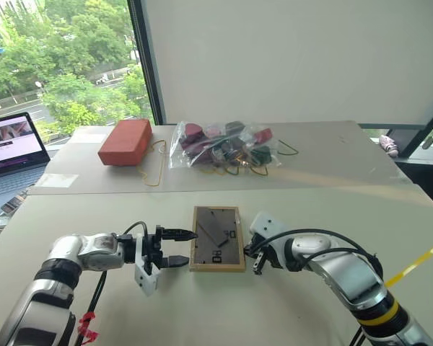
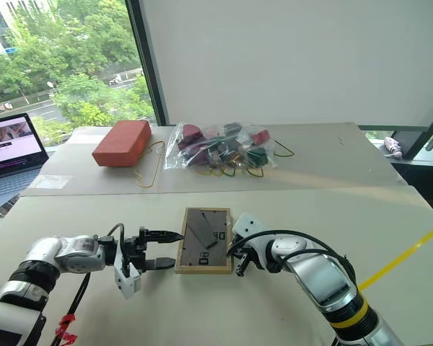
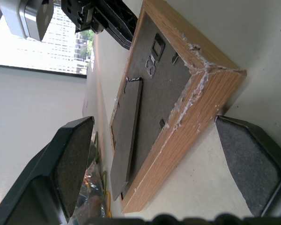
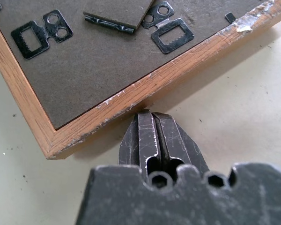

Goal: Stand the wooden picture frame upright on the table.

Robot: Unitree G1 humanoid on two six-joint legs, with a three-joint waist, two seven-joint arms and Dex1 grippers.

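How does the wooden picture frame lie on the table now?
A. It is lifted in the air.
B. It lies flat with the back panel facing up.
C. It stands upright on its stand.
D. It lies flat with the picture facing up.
B: the wooden picture frame lies flat on the table, with its dark back panel, hangers and folded stand facing up.

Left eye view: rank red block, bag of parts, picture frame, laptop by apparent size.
1. Bag of parts, widest spread.
2. Laptop, cut off by the picture's edge, so its place is unsure.
3. Picture frame; it lies nearer the camera than the red block.
4. Red block, looks smallest.
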